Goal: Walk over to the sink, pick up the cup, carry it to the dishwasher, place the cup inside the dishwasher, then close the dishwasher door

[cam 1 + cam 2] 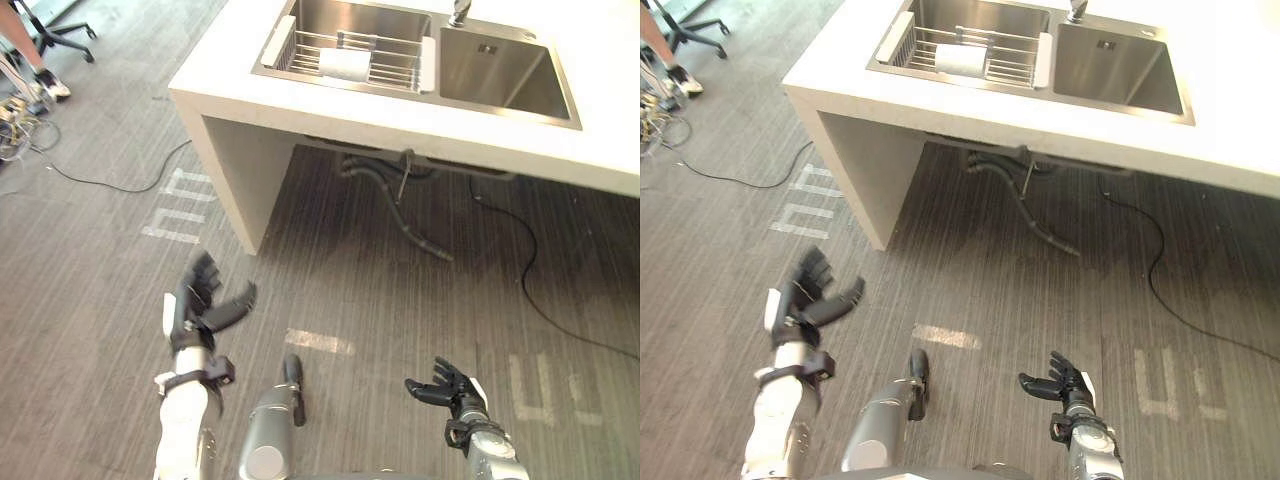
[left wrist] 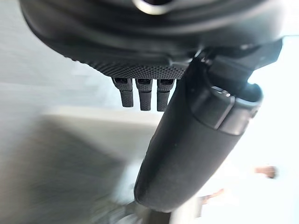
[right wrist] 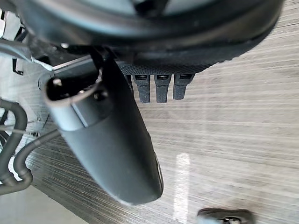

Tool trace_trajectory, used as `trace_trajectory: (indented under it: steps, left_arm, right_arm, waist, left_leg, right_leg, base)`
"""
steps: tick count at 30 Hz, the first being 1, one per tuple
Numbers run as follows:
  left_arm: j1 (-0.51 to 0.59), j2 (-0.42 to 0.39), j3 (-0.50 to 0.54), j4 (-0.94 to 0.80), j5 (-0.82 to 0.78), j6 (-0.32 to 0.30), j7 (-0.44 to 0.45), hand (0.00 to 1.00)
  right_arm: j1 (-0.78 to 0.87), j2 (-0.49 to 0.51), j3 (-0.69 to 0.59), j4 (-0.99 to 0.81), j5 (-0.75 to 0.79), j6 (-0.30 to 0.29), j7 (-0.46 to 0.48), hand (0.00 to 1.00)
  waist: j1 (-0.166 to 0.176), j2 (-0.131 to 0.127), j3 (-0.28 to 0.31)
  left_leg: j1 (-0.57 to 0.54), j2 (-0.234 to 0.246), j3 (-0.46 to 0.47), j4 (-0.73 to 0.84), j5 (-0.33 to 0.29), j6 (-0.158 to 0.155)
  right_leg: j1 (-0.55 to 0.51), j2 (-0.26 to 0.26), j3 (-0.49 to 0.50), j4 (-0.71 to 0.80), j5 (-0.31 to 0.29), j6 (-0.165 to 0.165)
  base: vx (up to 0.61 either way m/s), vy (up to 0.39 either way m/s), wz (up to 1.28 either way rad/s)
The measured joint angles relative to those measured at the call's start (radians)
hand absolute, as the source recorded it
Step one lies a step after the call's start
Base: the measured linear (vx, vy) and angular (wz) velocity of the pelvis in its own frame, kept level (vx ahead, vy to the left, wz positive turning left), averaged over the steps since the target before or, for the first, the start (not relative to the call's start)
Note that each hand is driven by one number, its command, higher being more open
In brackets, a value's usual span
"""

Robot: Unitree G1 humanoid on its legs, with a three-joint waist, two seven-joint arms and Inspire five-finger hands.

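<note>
On the white worktop (image 1: 330,110) the cup (image 1: 345,64) lies sideways in the wire rack (image 1: 395,60) of the sink (image 1: 500,70), left hand (image 1: 200,300) and right hand (image 1: 447,385) relaxed and empty, so a careless reach might snag wires or roll it away

White counter (image 1: 400,120), wire rack (image 1: 395,62), office chair (image 1: 62,34) (a person's shoe (image 1: 52,88) nearby), floor cable (image 1: 120,190)

place: lab mock-kitchen | steel sink (image 1: 500,75) in open white counter (image 1: 400,125) | office chair (image 1: 65,35), loose floor cables (image 1: 18,130)
</note>
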Motion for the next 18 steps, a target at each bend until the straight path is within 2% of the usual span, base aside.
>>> trace_trajectory:
  steps: [1,2,3,4,6,8,9,10,11,12,13,14,15,16,17,18]
  left_arm:
    - [-0.004,0.002,0.018,-0.029,0.006,-0.005,0.011,0.9]
    - [-0.016,0.013,0.038,-0.063,0.015,-0.011,0.032,0.9]
    - [-0.027,0.033,0.054,-0.097,0.037,-0.015,0.07,0.9]
    - [-0.031,0.045,0.059,-0.127,0.053,-0.018,0.092,0.9]
    - [-0.009,0.059,0.07,-0.214,0.097,-0.043,0.135,0.9]
    - [-0.002,0.064,0.076,-0.28,0.128,-0.079,0.149,0.9]
    - [-0.007,0.082,0.075,-0.295,0.141,-0.109,0.155,0.9]
    - [-0.011,0.096,0.075,-0.294,0.146,-0.113,0.157,0.9]
    - [-0.017,0.118,0.075,-0.288,0.155,-0.114,0.157,0.9]
    - [-0.03,0.15,0.073,-0.265,0.167,-0.114,0.156,0.9]
    - [-0.041,0.178,0.058,-0.226,0.183,-0.113,0.15,0.9]
    - [-0.042,0.189,0.048,-0.207,0.193,-0.111,0.14,0.9]
    - [-0.042,0.194,0.021,-0.176,0.211,-0.106,0.118,0.9]
    - [-0.053,0.211,-0.003,-0.161,0.214,-0.096,0.089,0.9]
    - [-0.063,0.222,-0.017,-0.149,0.215,-0.096,0.072,0.9]
    - [-0.086,0.237,-0.037,-0.132,0.233,-0.087,0.037,0.9]
  right_arm:
    - [-0.007,0.003,0.002,0.009,0.0,0.0,0.003,0.9]
    - [-0.016,0.008,0.002,0.02,0.0,0.0,0.006,0.9]
    - [-0.022,0.017,0.004,0.027,-0.001,0.0,0.01,0.9]
    - [-0.022,0.027,0.009,0.027,-0.001,0.0,0.015,0.9]
    - [-0.019,0.05,0.024,0.024,-0.009,-0.011,0.03,0.9]
    - [-0.018,0.058,0.025,0.007,-0.01,-0.021,0.041,0.9]
    - [-0.02,0.056,0.025,0.005,-0.01,-0.029,0.048,0.9]
    - [-0.021,0.055,0.025,0.005,-0.01,-0.03,0.049,0.9]
    - [-0.02,0.055,0.025,0.006,-0.01,-0.03,0.049,0.9]
    - [-0.011,0.055,0.025,0.006,-0.012,-0.029,0.05,0.9]
    - [0.007,0.054,0.025,0.011,-0.014,-0.025,0.053,0.9]
    - [0.029,0.053,0.025,0.011,-0.019,-0.022,0.058,0.9]
    - [0.061,0.038,0.025,0.017,-0.032,-0.016,0.07,0.9]
    - [0.077,0.025,0.022,0.022,-0.032,-0.015,0.08,0.9]
    - [0.084,0.016,0.02,0.022,-0.032,-0.013,0.082,0.9]
    - [0.095,-0.006,0.017,0.022,-0.032,-0.012,0.088,0.9]
  waist:
    - [-0.001,-0.001,0.0]
    - [-0.01,-0.002,0.0]
    - [-0.024,0.0,0.001]
    - [-0.028,0.002,0.002]
    - [-0.032,0.012,0.002]
    - [-0.036,0.021,0.003]
    - [-0.042,0.023,0.002]
    - [-0.044,0.024,0.002]
    - [-0.048,0.025,0.002]
    - [-0.055,0.019,-0.002]
    - [-0.066,0.022,-0.012]
    - [-0.077,0.029,-0.025]
    - [-0.094,0.052,-0.054]
    - [-0.099,0.072,-0.06]
    - [-0.101,0.082,-0.061]
    - [-0.108,0.103,-0.057]
  left_leg:
    - [0.012,-0.003,-0.002,0.019,-0.023,0.006]
    - [0.039,-0.013,-0.012,0.034,-0.051,0.018]
    - [0.096,-0.027,-0.025,0.03,-0.084,0.022]
    - [0.156,-0.03,-0.03,0.01,-0.105,0.023]
    - [0.298,-0.022,-0.037,-0.08,-0.129,0.009]
    - [0.389,-0.014,-0.037,-0.151,-0.14,-0.006]
    - [0.449,-0.013,-0.033,-0.195,-0.147,-0.019]
    - [0.47,-0.011,-0.032,-0.209,-0.153,-0.029]
    - [0.499,-0.008,-0.03,-0.224,-0.163,-0.046]
    - [0.539,-0.004,-0.032,-0.236,-0.184,-0.08]
    - [0.575,0.003,-0.048,-0.231,-0.209,-0.12]
    - [0.586,0.01,-0.061,-0.225,-0.221,-0.14]
    - [0.595,0.048,-0.084,-0.196,-0.238,-0.168]
    - [0.579,0.078,-0.088,-0.127,-0.227,-0.187]
    - [0.563,0.09,-0.087,-0.078,-0.213,-0.201]
    - [0.517,0.125,-0.085,0.074,-0.173,-0.199]
  right_leg:
    - [-0.044,-0.023,0.013,0.122,0.011,0.028]
    - [-0.111,-0.063,0.03,0.319,0.057,0.115]
    - [-0.184,-0.106,0.029,0.534,0.069,0.139]
    - [-0.223,-0.13,0.012,0.634,0.056,0.112]
    - [-0.297,-0.143,-0.045,0.659,0.021,0.041]
    - [-0.387,-0.134,-0.08,0.554,-0.008,-0.011]
    - [-0.45,-0.116,-0.091,0.384,-0.006,-0.039]
    - [-0.472,-0.105,-0.09,0.295,0.01,-0.053]
    - [-0.495,-0.084,-0.083,0.167,0.053,-0.058]
    - [-0.513,-0.057,-0.062,0.009,0.135,-0.062]
    - [-0.523,-0.038,-0.017,-0.025,0.238,-0.078]
    - [-0.518,-0.028,0.005,-0.012,0.291,-0.086]
    - [-0.506,-0.013,-0.006,0.036,0.305,-0.117]
    - [-0.482,-0.004,-0.033,0.062,0.253,-0.134]
    - [-0.464,0.002,-0.046,0.063,0.236,-0.14]
    - [-0.392,0.026,-0.06,0.012,0.227,-0.15]
  base:
    - [0.59,0.208,0.07]
    - [0.57,0.176,0.25]
    - [0.69,0.18,0.32]
    - [0.59,0.118,0.25]
    - [0.55,0.069,0.05]
    - [0.54,0.001,0.01]
    - [0.48,-0.049,0.01]
    - [0.58,-0.091,0.01]
    - [0.5,-0.121,0.07]
    - [0.63,-0.189,0.25]
    - [0.57,-0.2,0.43]
    - [0.63,-0.256,0.64]
    - [0.64,-0.273,0.63]
    - [0.62,-0.279,0.53]
    - [0.57,-0.267,0.41]
    - [0.43,-0.201,0.26]
